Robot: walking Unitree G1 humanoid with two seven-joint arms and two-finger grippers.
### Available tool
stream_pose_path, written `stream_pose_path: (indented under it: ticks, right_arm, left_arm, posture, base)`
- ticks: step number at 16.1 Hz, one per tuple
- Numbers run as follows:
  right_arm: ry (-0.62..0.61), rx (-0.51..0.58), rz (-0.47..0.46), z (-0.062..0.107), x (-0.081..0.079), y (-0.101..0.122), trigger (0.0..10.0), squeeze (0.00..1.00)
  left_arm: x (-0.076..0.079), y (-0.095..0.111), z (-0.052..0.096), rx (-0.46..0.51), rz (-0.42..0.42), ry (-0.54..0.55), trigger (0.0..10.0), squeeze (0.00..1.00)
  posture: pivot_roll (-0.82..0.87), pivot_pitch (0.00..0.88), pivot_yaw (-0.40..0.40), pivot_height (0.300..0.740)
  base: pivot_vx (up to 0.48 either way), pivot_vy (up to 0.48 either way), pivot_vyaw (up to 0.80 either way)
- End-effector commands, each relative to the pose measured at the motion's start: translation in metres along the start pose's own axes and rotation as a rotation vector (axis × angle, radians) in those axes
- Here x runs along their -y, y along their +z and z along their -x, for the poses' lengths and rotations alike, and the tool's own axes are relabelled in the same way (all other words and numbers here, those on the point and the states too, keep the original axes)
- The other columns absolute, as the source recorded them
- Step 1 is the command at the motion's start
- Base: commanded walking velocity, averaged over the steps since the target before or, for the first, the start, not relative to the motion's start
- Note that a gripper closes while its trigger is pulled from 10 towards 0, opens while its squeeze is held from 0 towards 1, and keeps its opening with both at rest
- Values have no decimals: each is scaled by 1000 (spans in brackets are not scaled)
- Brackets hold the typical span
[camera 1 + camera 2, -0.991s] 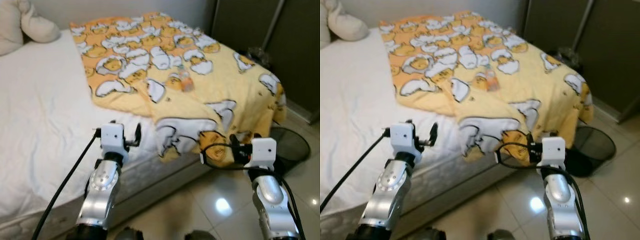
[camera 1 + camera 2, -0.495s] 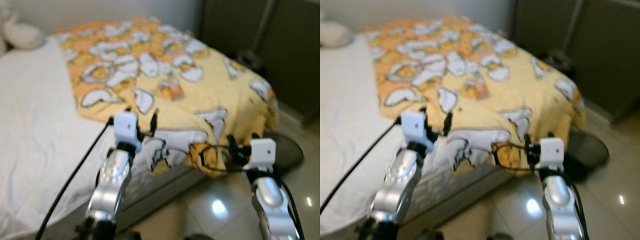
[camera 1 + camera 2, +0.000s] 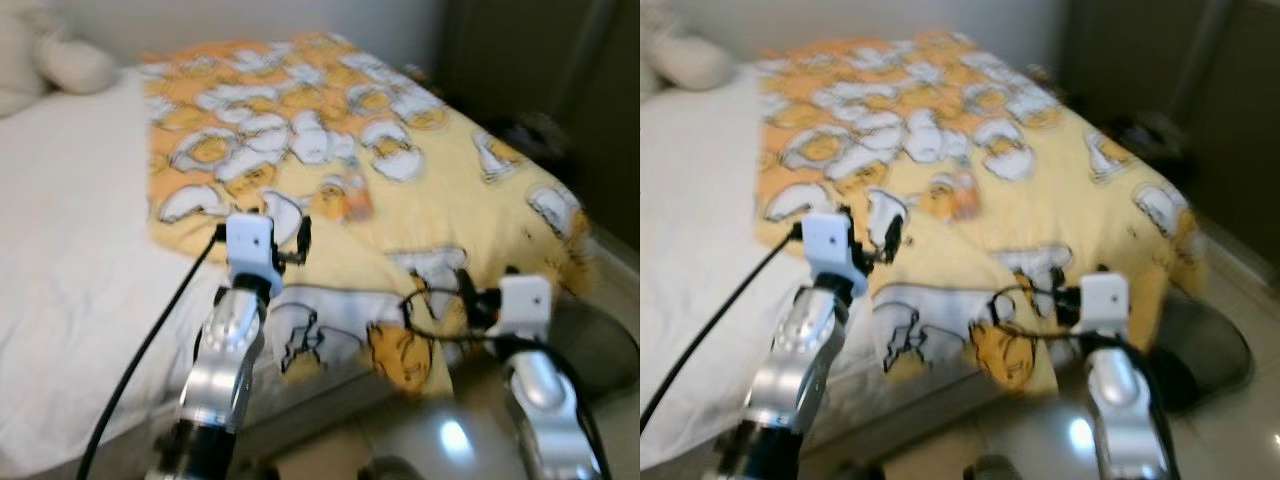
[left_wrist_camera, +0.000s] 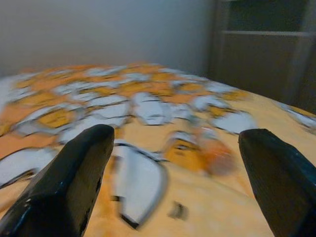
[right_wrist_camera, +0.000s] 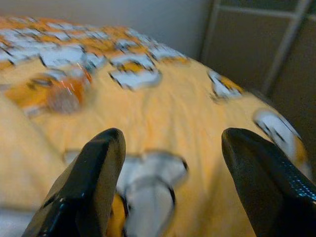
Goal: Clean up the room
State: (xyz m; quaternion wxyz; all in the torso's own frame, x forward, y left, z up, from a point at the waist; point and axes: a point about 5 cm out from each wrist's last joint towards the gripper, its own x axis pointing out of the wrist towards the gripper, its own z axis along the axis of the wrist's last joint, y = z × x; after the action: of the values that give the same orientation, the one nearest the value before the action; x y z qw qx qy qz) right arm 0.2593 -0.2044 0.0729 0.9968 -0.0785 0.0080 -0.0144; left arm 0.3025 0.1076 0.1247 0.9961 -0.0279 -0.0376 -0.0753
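Observation:
A small clear bottle with an orange label (image 3: 352, 197) lies on a yellow cartoon-print blanket (image 3: 430, 160) spread over the bed. My left gripper (image 3: 262, 226) is raised over the blanket's near edge, short of the bottle, and is open with nothing in it. In the left wrist view the bottle (image 4: 217, 152) lies ahead between the wide-apart fingers (image 4: 74, 187). My right gripper (image 3: 488, 290) hovers by the blanket's hanging corner, also open. From the right wrist the bottle (image 5: 64, 94) is seen off to one side. The pictures are blurred.
A white sheet (image 3: 70, 230) covers the bed's left part, with a pale pillow (image 3: 70, 60) at the far left. Dark wardrobe doors (image 3: 560, 70) stand at the right. A black wire basket (image 3: 600, 340) sits on the glossy tiled floor (image 3: 450, 440) beside the bed.
The whole picture has shifted and blurred, so the camera moved. My left gripper rose from beside the white sheet to the blanket's edge, nearer the bottle. The right gripper moved too.

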Motion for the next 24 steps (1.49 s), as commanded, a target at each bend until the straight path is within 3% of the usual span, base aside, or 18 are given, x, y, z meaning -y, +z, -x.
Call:
stream_pose_path:
  ticks: [1,6,7,8,12,14,19,24]
  right_arm:
    - [30,15,-11,-6,-11,5,10000,90]
    - [50,17,-30,-6,-16,5,10000,208]
    - [43,20,-37,-6,-17,6,10000,145]
    - [42,24,-32,-7,-17,7,10000,125]
    - [29,50,-34,-14,-19,13,10000,122]
    - [-16,33,-71,-16,-14,12,10000,122]
    - [-22,43,-62,-18,-14,14,10000,122]
    - [-131,62,-152,-64,0,48,10000,122]
  left_arm:
    - [-11,-3,-3,-31,17,60,10000,0]
    - [-13,-7,-1,-38,-26,61,10000,0]
    - [-13,-6,-3,-44,-84,71,10000,0]
    - [-12,-5,-5,-42,-83,65,10000,0]
    - [-11,5,-7,15,-104,22,10000,0]
    - [-9,9,-9,34,-155,-15,10000,0]
    - [-12,12,-9,51,-126,-19,10000,0]
    - [-5,17,-12,73,-140,-58,10000,0]
  posture:
    - [-182,0,50,697]
    - [-184,0,56,697]
    - [-180,0,56,697]
    - [-178,0,58,697]
    - [-169,0,65,697]
    - [-167,0,69,697]
    - [-169,0,74,697]
    - [-164,0,80,697]
  base:
    - [349,-326,675]
    - [348,-326,653]
    - [0,0,0]
    - [0,0,0]
    - [0,0,0]
    - [0,0,0]
    - [384,0,0]
    - [480,0,0]
